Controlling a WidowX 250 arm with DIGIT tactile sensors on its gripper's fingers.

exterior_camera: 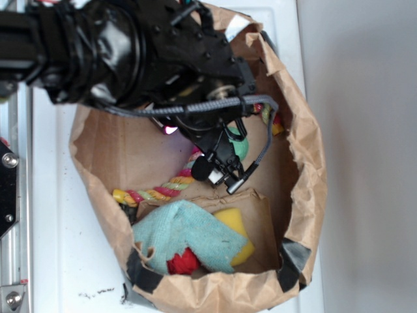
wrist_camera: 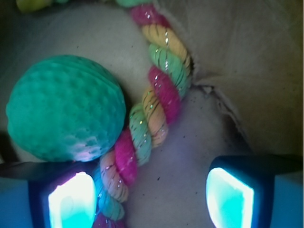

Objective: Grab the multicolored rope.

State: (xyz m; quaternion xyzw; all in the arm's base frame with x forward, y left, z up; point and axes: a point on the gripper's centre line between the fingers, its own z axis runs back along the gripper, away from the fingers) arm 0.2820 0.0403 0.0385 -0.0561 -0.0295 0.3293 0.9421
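The multicolored rope [wrist_camera: 152, 109], twisted from pink, yellow and pale green strands, runs from the top of the wrist view down to the lower left, passing right beside the left finger. In the exterior view the multicolored rope [exterior_camera: 159, 190] curves across the floor of a paper bag, partly hidden by the arm. My gripper [wrist_camera: 149, 199] is open, its two glowing pads wide apart; the rope lies between them, close against the left pad [wrist_camera: 71, 202]. In the exterior view my gripper [exterior_camera: 221, 171] hangs low inside the bag over the rope.
A green textured ball [wrist_camera: 64, 107] touches the rope's left side. The brown paper bag [exterior_camera: 306, 156] walls everything in. A light blue cloth [exterior_camera: 186, 235], a yellow sponge [exterior_camera: 236, 225] and a red item [exterior_camera: 182, 262] lie at the near end.
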